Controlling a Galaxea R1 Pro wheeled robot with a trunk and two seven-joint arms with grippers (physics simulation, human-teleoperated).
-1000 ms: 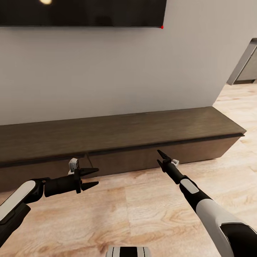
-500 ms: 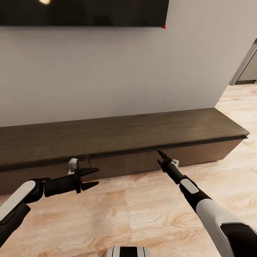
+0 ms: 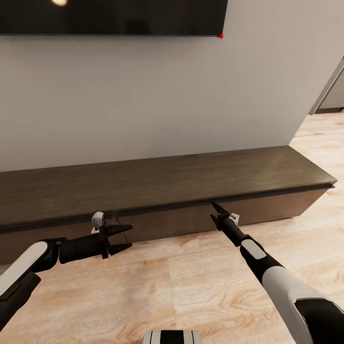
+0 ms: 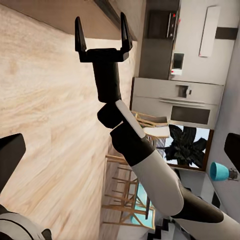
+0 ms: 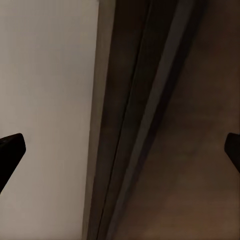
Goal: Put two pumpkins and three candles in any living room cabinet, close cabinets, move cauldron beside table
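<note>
The cabinet (image 3: 167, 184) is a long, low, dark brown unit against the grey wall, and its drawer fronts look flush. My left gripper (image 3: 125, 237) hovers open and empty over the floor, just in front of the cabinet's left part. Near the middle, my right gripper (image 3: 215, 206) points at the cabinet front, close under the top's lip. In the left wrist view the right gripper (image 4: 101, 35) is open with nothing between its fingers. The right wrist view looks at the cabinet (image 5: 165, 125) front edge from very near. The pumpkins, candles and cauldron are out of view.
A black wall-mounted screen (image 3: 110, 16) hangs above the cabinet. Light wood floor (image 3: 191, 286) lies between me and the cabinet. A passage (image 3: 329, 91) opens at the right. The left wrist view shows a kitchen wall with an oven (image 4: 185, 100) and wooden chairs (image 4: 125, 180).
The whole picture has shifted slightly, so the camera has moved a little relative to the cabinet. Both arms keep the same pose and both grippers stay open.
</note>
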